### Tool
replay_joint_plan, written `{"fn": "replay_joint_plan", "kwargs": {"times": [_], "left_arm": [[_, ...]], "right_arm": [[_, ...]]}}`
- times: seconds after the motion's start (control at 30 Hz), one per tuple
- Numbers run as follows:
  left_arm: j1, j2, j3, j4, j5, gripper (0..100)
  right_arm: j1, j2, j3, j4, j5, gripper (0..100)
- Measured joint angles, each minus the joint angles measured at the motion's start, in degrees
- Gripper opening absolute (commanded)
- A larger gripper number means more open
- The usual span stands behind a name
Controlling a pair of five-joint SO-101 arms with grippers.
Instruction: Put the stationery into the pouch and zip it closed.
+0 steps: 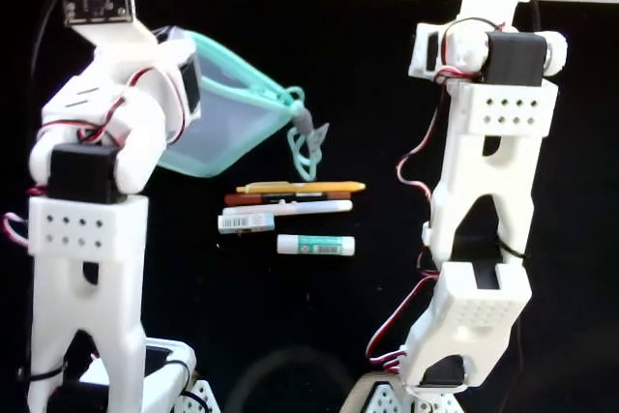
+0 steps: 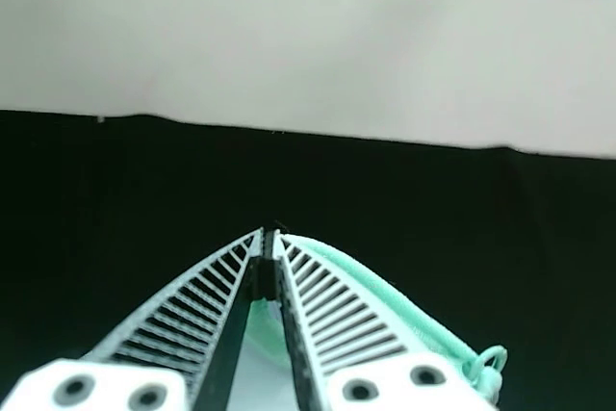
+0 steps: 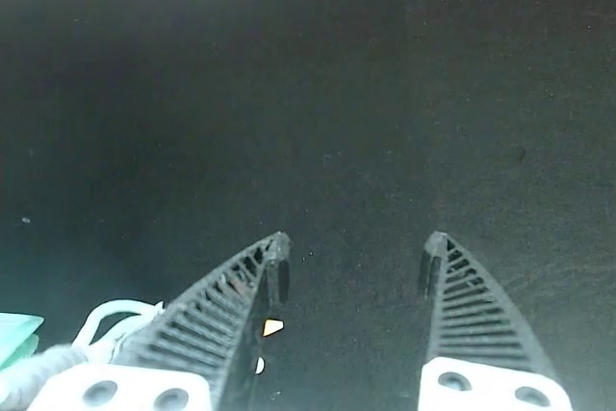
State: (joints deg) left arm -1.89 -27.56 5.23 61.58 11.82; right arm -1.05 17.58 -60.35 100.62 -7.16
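A translucent mint pouch (image 1: 232, 123) hangs in the air at the back left, tilted, with its zip pull and cord (image 1: 308, 142) dangling. My left gripper (image 2: 269, 233) is shut on the pouch's edge (image 2: 404, 320). Below the pouch, the stationery lies on the black table: a yellow pen (image 1: 300, 187), a brown pen (image 1: 288, 197), a white pen (image 1: 287, 208), a small labelled white piece (image 1: 246, 223) and a glue stick (image 1: 316, 245). My right gripper (image 3: 356, 247) is open above bare black table, with nothing between its fingers. The pouch's cord (image 3: 106, 320) shows beside it.
The black cloth (image 1: 387, 94) covers the table up to a pale wall at the back. The right arm (image 1: 493, 171) stands tall to the right of the stationery. The left arm's body (image 1: 92, 200) rises at the left front.
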Motion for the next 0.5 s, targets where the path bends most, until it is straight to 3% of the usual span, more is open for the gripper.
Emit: {"fn": "replay_joint_plan", "kwargs": {"times": [0.3, 0.5], "left_arm": [[-5.36, -0.18, -0.35, 6.77, -2.02, 1], [-11.52, -0.18, 1.41, 7.47, -2.02, 1]], "right_arm": [[-1.58, 0.0, 0.0, 0.0, 0.44, 22.8], [-6.86, 0.0, 2.02, 0.0, 7.3, 22.8]]}}
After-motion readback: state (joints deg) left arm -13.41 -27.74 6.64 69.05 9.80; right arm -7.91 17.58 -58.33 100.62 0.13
